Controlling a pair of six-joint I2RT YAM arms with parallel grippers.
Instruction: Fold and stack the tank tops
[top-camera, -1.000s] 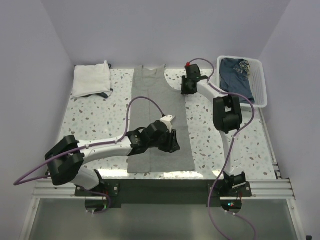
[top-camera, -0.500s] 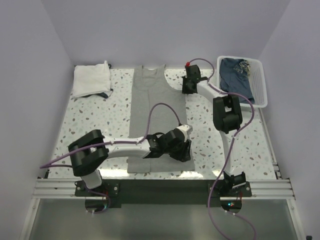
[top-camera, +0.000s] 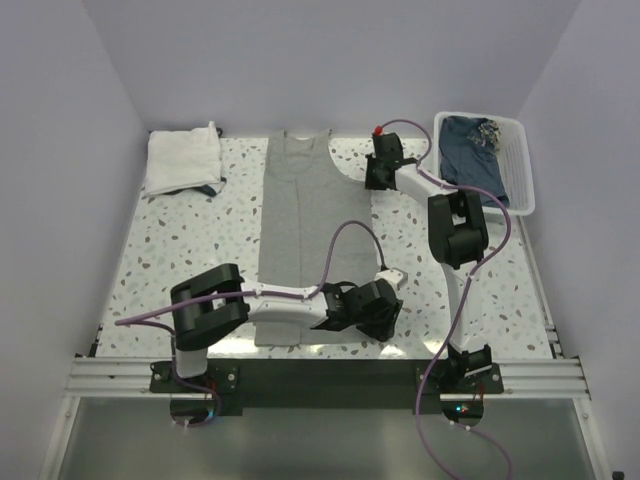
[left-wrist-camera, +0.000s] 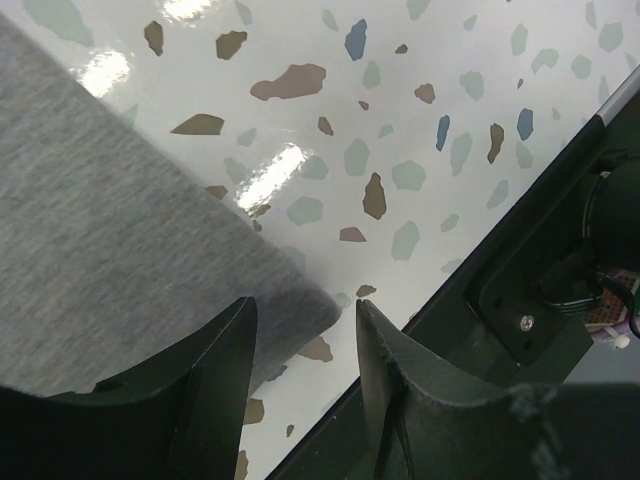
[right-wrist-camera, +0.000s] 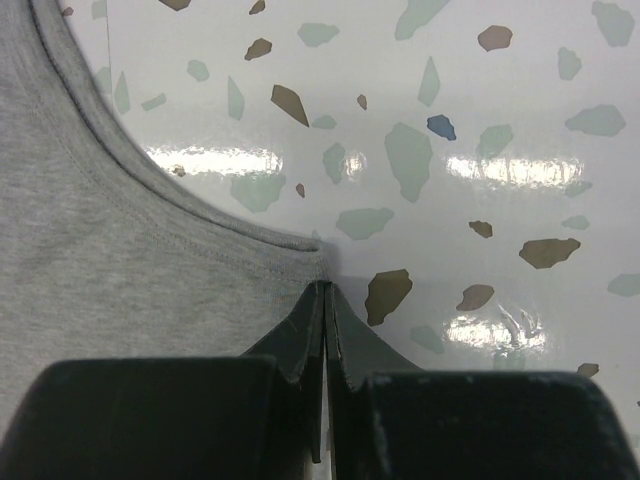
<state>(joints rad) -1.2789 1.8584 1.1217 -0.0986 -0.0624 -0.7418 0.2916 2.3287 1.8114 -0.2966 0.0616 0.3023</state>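
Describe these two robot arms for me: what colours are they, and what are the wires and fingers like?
The left arm and right arm are white tubes with chunky black joint housings. A thin purple cable loops loosely along each. The left gripper and right gripper each have two matte black, tapered fingers. A small red cap sits at the right wrist.

grey tank top (top-camera: 300, 215) spread flat, white top (top-camera: 183, 160) folded
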